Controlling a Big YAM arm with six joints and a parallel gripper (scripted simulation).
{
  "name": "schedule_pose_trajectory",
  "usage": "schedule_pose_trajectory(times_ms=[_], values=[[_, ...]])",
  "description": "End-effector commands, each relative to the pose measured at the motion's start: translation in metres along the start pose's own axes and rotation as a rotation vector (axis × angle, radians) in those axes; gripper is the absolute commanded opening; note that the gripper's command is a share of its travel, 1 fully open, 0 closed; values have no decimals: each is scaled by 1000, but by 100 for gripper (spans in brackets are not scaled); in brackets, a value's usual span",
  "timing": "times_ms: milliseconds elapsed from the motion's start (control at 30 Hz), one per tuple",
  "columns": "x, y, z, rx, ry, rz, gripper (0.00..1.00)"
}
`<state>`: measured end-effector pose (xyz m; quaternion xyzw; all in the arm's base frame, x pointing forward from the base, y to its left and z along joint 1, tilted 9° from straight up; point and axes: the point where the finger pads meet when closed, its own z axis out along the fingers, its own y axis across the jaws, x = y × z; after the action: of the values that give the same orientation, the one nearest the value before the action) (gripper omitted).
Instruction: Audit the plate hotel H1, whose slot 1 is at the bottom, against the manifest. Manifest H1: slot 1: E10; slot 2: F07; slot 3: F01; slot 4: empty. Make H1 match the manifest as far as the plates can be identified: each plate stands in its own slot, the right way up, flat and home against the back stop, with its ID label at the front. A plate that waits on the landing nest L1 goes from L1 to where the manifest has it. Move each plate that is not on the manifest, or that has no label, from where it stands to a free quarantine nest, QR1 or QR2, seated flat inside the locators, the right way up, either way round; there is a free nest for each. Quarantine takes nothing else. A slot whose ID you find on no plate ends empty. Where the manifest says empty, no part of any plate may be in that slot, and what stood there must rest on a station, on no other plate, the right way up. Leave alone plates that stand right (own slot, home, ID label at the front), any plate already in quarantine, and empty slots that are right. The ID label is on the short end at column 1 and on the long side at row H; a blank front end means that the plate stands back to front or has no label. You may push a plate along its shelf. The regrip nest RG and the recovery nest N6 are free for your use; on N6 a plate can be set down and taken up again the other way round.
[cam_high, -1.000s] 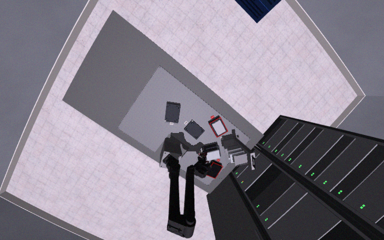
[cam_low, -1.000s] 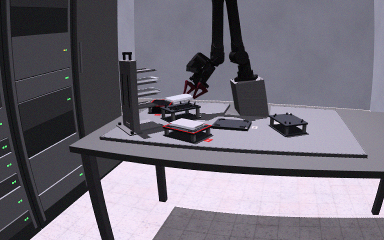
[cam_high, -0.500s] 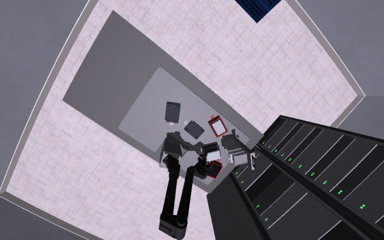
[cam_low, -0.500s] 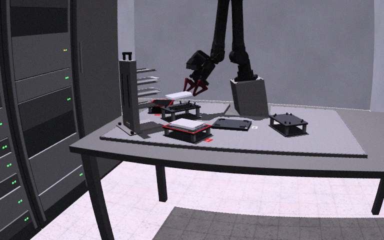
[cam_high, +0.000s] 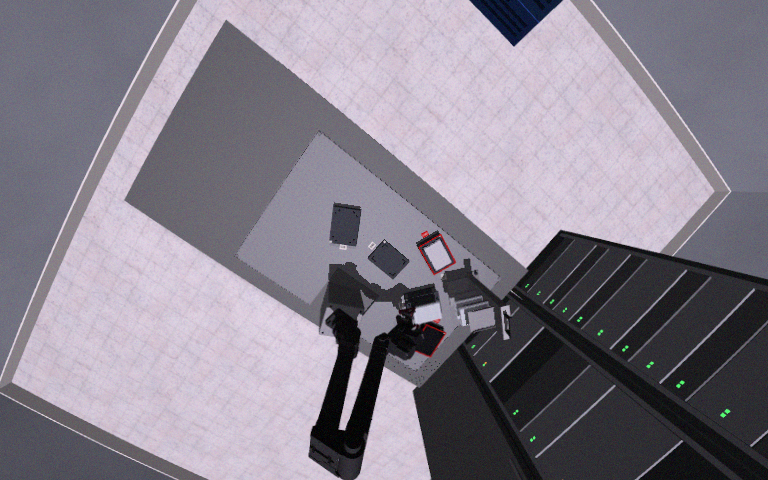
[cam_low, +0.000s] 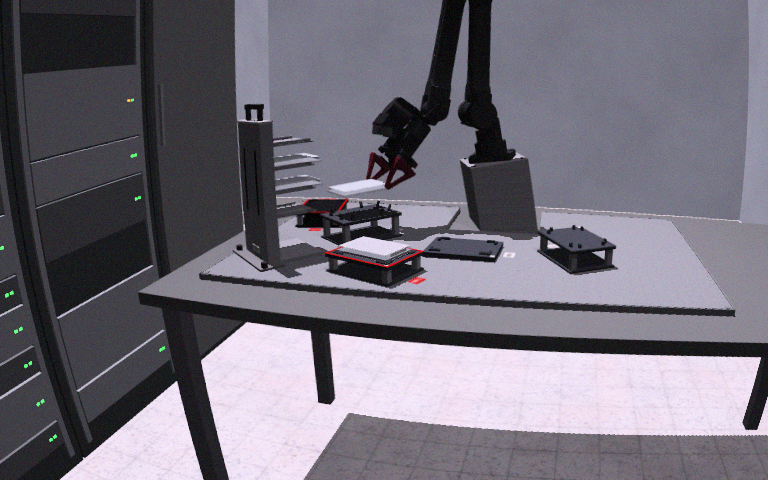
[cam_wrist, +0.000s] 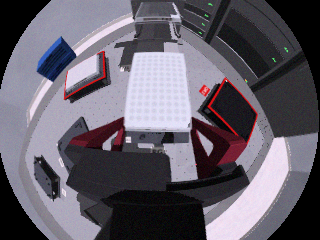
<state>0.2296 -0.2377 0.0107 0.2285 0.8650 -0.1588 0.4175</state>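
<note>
My gripper (cam_low: 390, 172) is shut on the long sides of a white well plate (cam_low: 356, 186) and holds it level in the air above the black landing nest (cam_low: 361, 217). In the wrist view the plate (cam_wrist: 156, 90) reaches forward from between the red fingers towards the plate hotel (cam_wrist: 159, 3). The hotel (cam_low: 260, 186) stands at the table's left end with its shelves (cam_low: 294, 164) facing the gripper. I cannot read what the shelves hold. No label on the held plate is legible. From above, the plate (cam_high: 427, 311) hangs between the arm and the hotel (cam_high: 475, 305).
A red-edged quarantine nest (cam_low: 373, 251) holds another white plate. A second red-edged nest (cam_low: 322, 206) behind the landing nest is empty. A flat dark nest (cam_low: 464, 247) and a raised black nest (cam_low: 576, 246) stand to the right. The arm's base block (cam_low: 498, 192) is behind them. Server racks (cam_low: 67, 226) stand left of the table.
</note>
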Motion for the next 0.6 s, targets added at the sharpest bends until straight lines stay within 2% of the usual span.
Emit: schedule_pose_trajectory(times_ms=[0, 67, 133, 433, 567], values=[[-8, 0, 3, 1, -25, -3, 86], [-8, 0, 3, 1, -25, -3, 86], [-20, -3, 8, 4, -44, -6, 86], [-25, -5, 13, 10, -44, -5, 86], [-26, -2, 16, 0, -32, -3, 86]])
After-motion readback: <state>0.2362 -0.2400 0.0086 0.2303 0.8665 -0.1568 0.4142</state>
